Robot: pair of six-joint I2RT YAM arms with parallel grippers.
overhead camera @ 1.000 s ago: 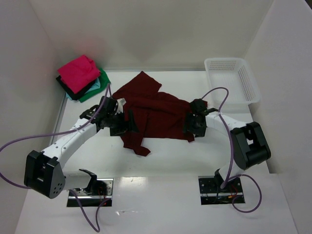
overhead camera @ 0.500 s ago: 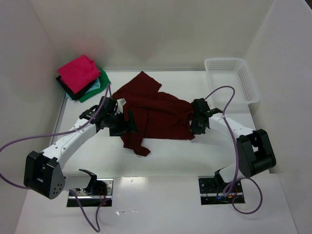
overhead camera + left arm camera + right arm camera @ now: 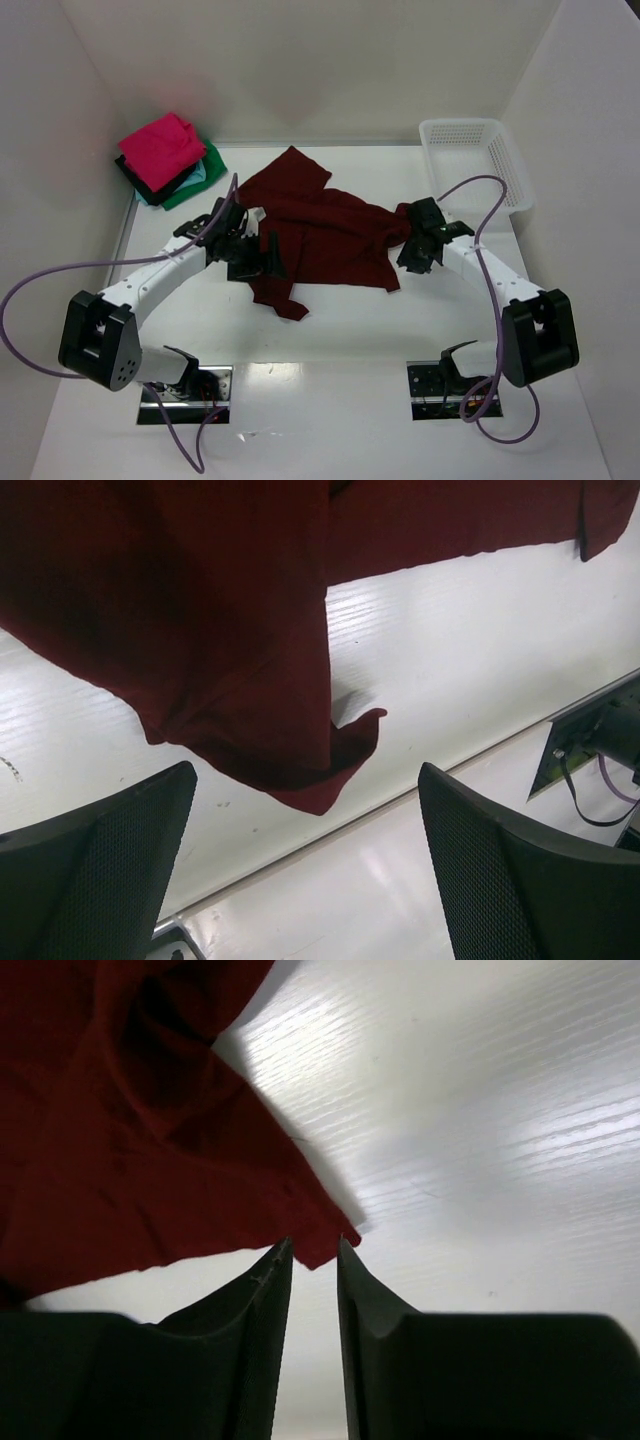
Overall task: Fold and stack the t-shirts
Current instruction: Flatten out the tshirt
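- Jaws on my left gripper [image 3: 305, 775] stand wide apart above the maroon shirt [image 3: 320, 235], which lies crumpled on the table [image 3: 400, 320].
- My right gripper [image 3: 314, 1248] hovers empty by its right corner, jaws nearly together.
- Folded shirts [image 3: 165, 160] sit stacked far left.

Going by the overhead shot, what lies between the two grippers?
The maroon t-shirt lies rumpled across the whole stretch from the left gripper to the right gripper. The top external view shows this.

Maroon t-shirt [image 3: 320, 235] crumpled mid-table, unfolded, folded pink, green, blue, black shirts [image 3: 165, 160] stacked far-left
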